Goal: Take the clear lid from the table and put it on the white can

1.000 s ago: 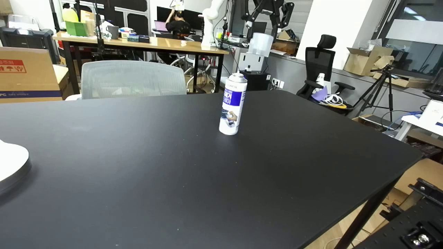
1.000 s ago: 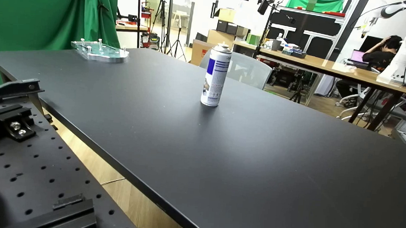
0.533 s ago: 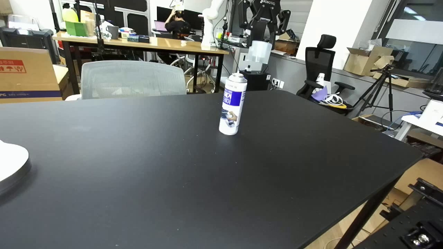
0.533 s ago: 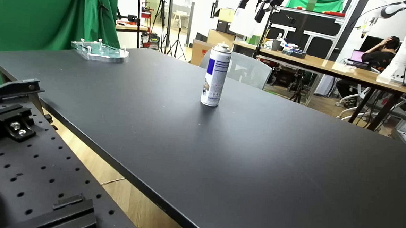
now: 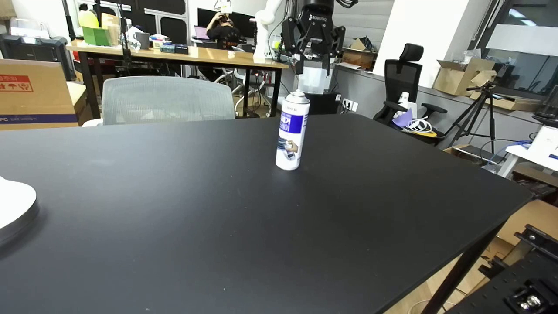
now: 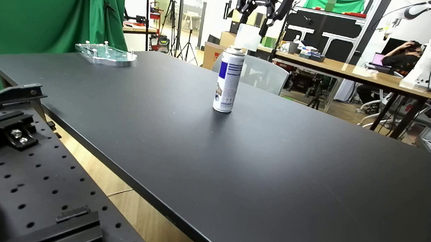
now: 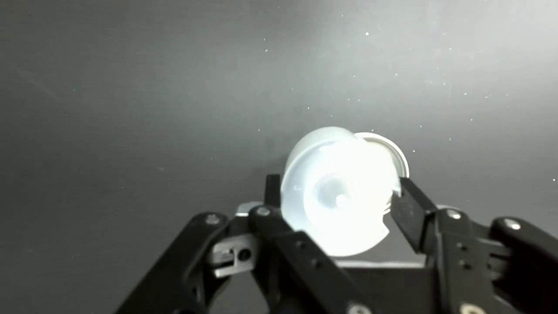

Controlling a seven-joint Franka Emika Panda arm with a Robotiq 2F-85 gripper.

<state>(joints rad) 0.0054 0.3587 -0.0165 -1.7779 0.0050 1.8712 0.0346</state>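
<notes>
The white can [image 5: 291,131] with blue markings stands on the black table; it also shows in an exterior view [image 6: 228,81]. My gripper [image 5: 314,67] is above the can, pointing down, also in an exterior view [image 6: 253,27]. It is shut on the clear lid [image 5: 313,81], whitish and translucent, also in an exterior view [image 6: 248,38]. The lid is tilted, its lower edge close by the can's top; I cannot tell if they touch. In the wrist view the gripper [image 7: 338,185] has a finger on each side of the lid [image 7: 301,192]. The lid hides most of the can [image 7: 402,158].
The black table [image 5: 174,218] spreads around the can. A clear plate with posts [image 6: 108,56] lies at the table's far end. A white plate edge [image 5: 15,203] shows at the left. A grey chair [image 5: 168,100] stands behind the table. A perforated black base [image 6: 50,178] is at the near side.
My gripper has come down with the lid, moving left in both exterior views, to just above the can. The can's top has shifted slightly left, its base staying put.
</notes>
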